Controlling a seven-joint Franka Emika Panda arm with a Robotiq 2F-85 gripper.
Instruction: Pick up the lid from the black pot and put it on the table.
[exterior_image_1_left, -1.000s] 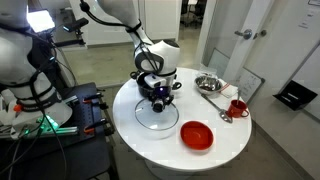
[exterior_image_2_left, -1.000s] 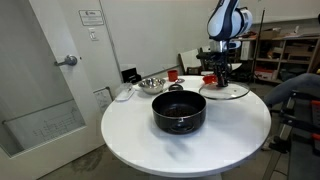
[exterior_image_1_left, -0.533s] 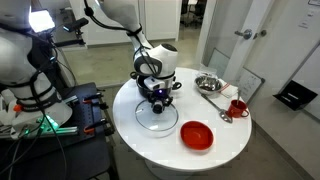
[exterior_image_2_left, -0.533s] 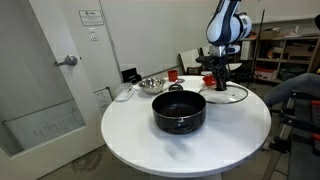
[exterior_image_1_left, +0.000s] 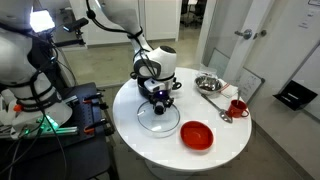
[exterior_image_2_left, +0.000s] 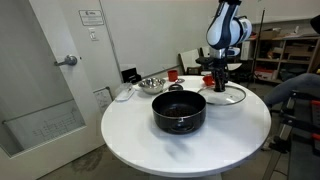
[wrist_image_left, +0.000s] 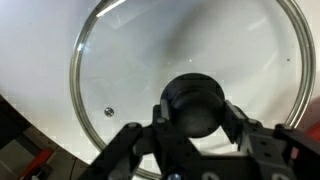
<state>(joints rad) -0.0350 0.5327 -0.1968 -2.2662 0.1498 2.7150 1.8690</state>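
The lid (exterior_image_1_left: 160, 122) is held just above the table (exterior_image_1_left: 225, 148), near its edge; it also shows in an exterior view (exterior_image_2_left: 230, 95). My gripper (exterior_image_1_left: 160, 100) points straight down over its centre, fingers on both sides of the dark knob. In the wrist view the gripper (wrist_image_left: 195, 112) closes on the knob and the glass of the lid (wrist_image_left: 180, 45) fills the frame. The black pot (exterior_image_2_left: 179, 112) stands uncovered at the middle of the table (exterior_image_2_left: 140, 135), apart from the lid. In an exterior view the arm mostly hides the pot.
A red bowl (exterior_image_1_left: 197, 134) sits near the table's edge beside the lid. A steel bowl (exterior_image_1_left: 208, 83), also in an exterior view (exterior_image_2_left: 152, 84), and a red mug (exterior_image_1_left: 237, 107) stand further off. A door and equipment surround the table.
The lid has come down a little. The arm's wrist has shifted only a little above it.
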